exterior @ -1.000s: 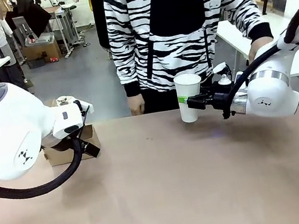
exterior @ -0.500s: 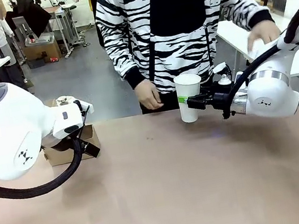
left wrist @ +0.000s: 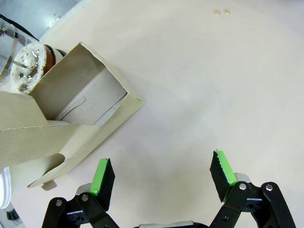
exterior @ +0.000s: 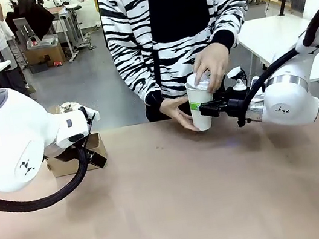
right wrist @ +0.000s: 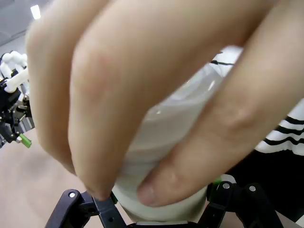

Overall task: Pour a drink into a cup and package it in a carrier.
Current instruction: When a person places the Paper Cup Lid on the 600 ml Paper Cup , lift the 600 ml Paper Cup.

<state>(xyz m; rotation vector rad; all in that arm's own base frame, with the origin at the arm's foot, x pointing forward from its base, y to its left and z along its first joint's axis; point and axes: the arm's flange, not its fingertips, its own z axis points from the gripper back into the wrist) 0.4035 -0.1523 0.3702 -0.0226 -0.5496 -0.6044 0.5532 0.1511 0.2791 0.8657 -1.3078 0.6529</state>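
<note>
Right gripper (exterior: 198, 108) is clamped on the cup (exterior: 200, 112) about halfway up, one green pad on each side, over at the far edge of the table (exterior: 179, 202). The person across has both hands on it too. Their top hand (exterior: 212, 66) sits over the rim, fingers curled down around a white lid (exterior: 197, 82). Their other hand (exterior: 176, 109) cups the cup low down on the side away from the gripper. In the right wrist view those fingers wrap the cup just above the jaws. Can't tell if the cup's bottom is on the table or just off it.

Left gripper (left wrist: 164, 172) is spread wide with nothing in it, hovering over bare table just beside the carrier (left wrist: 71, 109). Right behind the carrier is a glass jar (left wrist: 12, 45) with the foamy brown drink (left wrist: 27, 71).
</note>
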